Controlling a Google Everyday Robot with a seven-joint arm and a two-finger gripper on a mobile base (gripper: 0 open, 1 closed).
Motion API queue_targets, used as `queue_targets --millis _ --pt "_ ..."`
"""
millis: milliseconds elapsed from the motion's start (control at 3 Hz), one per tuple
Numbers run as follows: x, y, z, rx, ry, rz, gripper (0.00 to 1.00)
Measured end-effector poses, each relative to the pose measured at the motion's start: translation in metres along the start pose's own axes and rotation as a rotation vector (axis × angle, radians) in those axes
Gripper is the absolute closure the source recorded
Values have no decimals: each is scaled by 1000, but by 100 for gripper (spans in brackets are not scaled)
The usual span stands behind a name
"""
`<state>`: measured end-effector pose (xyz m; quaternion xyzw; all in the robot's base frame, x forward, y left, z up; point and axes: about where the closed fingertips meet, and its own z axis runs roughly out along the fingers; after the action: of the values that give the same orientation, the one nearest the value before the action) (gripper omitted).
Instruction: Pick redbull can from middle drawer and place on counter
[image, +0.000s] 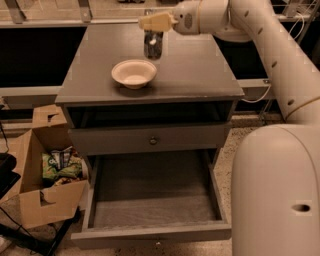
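Observation:
My gripper (154, 26) is over the back middle of the counter (200, 65), shut on the top of the redbull can (153, 46). The slim silver-grey can hangs upright under the fingers, just behind the cream bowl (134, 73). Its base is well above the counter. The middle drawer (155, 200) is pulled out below, and its grey floor is bare.
The upper drawer (150, 140) with a round knob is pushed in, with an open slot above it. A cardboard box (45, 170) with packets stands on the floor at the left. My white arm and body (275, 190) fill the right side.

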<state>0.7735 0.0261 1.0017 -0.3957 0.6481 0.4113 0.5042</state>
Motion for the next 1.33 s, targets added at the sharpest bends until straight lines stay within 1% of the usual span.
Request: queue_targets --millis 333,667,1000,1333 --pt "-35 -31 7 126 -34 -56 100" --pt "-29 -62 27 209 -56 -78 100" --pt "0 -82 67 248 -50 -78 100" --pt "33 -89 115 249 -39 -61 100"
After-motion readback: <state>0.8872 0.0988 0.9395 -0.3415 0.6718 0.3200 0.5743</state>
